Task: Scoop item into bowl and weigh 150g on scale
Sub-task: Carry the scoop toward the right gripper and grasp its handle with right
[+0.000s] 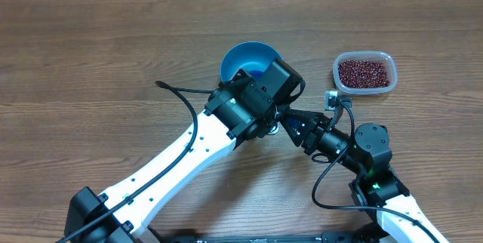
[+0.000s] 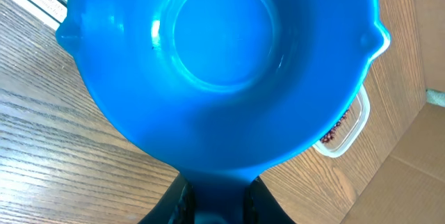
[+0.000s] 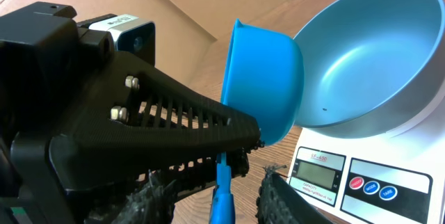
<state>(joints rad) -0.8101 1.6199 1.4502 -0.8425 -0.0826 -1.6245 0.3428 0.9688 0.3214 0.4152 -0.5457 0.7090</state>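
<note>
From overhead, the left gripper point(image 1: 260, 83) sat over the near rim of the blue bowl point(image 1: 241, 58) on the wooden desk point(image 1: 90, 47). A clear tub point(image 1: 335, 73) of red-brown beans point(image 1: 366, 72) stood apart to its right. The right gripper point(image 1: 296, 128) reached in just beside the left arm.

In the left wrist view, a blue scoop filled the picture with no beans inside. The left gripper point(image 2: 219, 200) was clamped narrowly on its handle. The tub point(image 2: 351, 130) and a few beans point(image 2: 336, 130) showed past the scoop's edge.

In the right wrist view, the bowl point(image 3: 375, 64) sat on the white scale point(image 3: 389, 182), above its display and buttons. The blue scoop point(image 3: 268, 78) was tipped on its side, its handle running between the fingers of the right gripper point(image 3: 222, 200). I cannot tell whether they pinched it.
</note>
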